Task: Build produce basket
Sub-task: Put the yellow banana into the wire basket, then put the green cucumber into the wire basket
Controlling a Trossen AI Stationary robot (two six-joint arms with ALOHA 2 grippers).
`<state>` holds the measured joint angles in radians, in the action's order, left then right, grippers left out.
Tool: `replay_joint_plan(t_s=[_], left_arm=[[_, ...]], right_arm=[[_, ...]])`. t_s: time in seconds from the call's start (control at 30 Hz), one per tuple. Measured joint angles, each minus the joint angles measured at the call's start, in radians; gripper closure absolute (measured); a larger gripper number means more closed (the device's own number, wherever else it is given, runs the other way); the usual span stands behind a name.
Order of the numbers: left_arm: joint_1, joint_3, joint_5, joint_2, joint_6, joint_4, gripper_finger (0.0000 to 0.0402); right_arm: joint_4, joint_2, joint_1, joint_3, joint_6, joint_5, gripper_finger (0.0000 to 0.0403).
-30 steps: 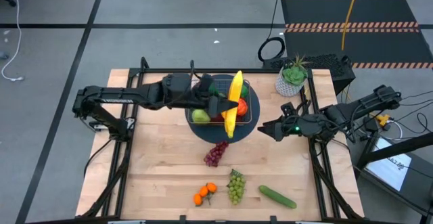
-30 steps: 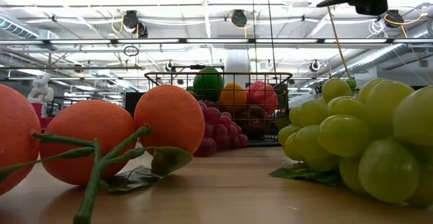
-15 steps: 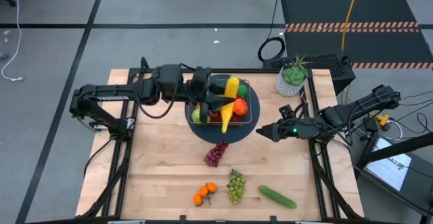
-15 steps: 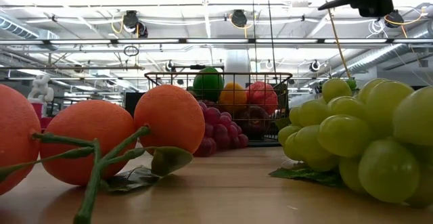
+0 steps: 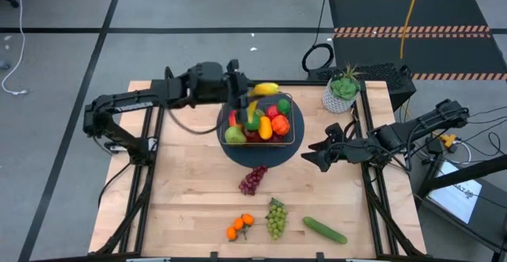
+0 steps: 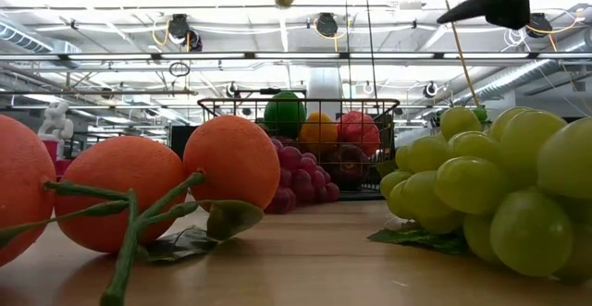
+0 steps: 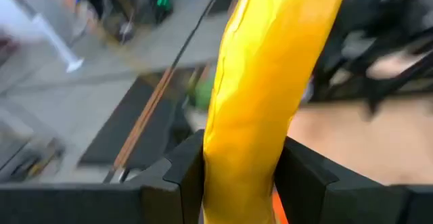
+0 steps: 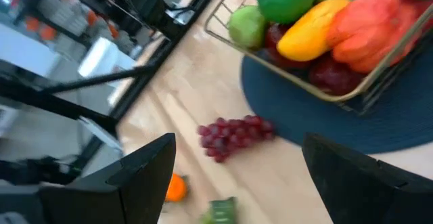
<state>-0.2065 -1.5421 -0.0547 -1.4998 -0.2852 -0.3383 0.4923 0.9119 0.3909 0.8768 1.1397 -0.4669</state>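
The counter (image 5: 182,199) carried the basket (image 5: 295,127) on its round dark mat (image 5: 238,153), already holding several pieces of produce. Above the basket's far rim, the left tool (image 5: 242,94) held the banana (image 5: 265,89) clamped between its fingers (plainly seen in the wrist view). The right tool (image 5: 307,153) hung wide and empty just beside the basket. Loading seemed half done; next the banana needed lowering in and releasing. Purple grapes (image 5: 253,179), green grapes (image 5: 275,218), oranges (image 5: 239,226) and cucumber (image 5: 325,229) waited nearer the counter's front.
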Motion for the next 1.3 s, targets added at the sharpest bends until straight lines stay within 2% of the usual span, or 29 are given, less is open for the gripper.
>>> replay_joint_plan(t_s=[0.2,0.43,0.73,0.83,0.93,1.07,1.17,1.3], left_arm=[[-0.123,0.000,-0.010,-0.093,-0.025,-0.153,0.0250],[-0.195,0.000,-0.010,-0.221,-0.049,-0.215,0.0250],[-0.190,0.000,-0.007,-0.290,-0.116,-0.321,0.0249],[-0.177,0.001,-0.007,-0.292,-0.128,-0.363,0.0241],[-0.162,0.000,-0.013,-0.290,-0.126,-0.387,0.0213],[-0.149,0.000,-0.052,-0.287,-0.071,-0.427,0.0162],[-0.137,0.000,-0.062,-0.271,-0.016,-0.444,0.0131],[-0.115,0.000,-0.060,-0.208,0.071,-0.472,0.0118]], right_arm=[[0.065,-0.013,-0.050,0.000,-0.157,-0.001,0.0090],[0.121,-0.021,-0.121,0.000,-0.355,-0.002,0.0090],[0.142,-0.024,-0.149,0.000,-0.369,-0.001,0.0090],[0.140,-0.024,-0.149,0.000,-0.343,-0.001,0.0090],[0.124,-0.024,-0.149,0.000,-0.290,0.015,0.0090],[0.066,-0.024,-0.154,0.000,-0.283,0.214,0.0090],[0.055,-0.024,-0.154,0.000,-0.151,0.307,0.0090],[0.014,-0.011,-0.114,0.000,0.051,0.320,0.0090]])
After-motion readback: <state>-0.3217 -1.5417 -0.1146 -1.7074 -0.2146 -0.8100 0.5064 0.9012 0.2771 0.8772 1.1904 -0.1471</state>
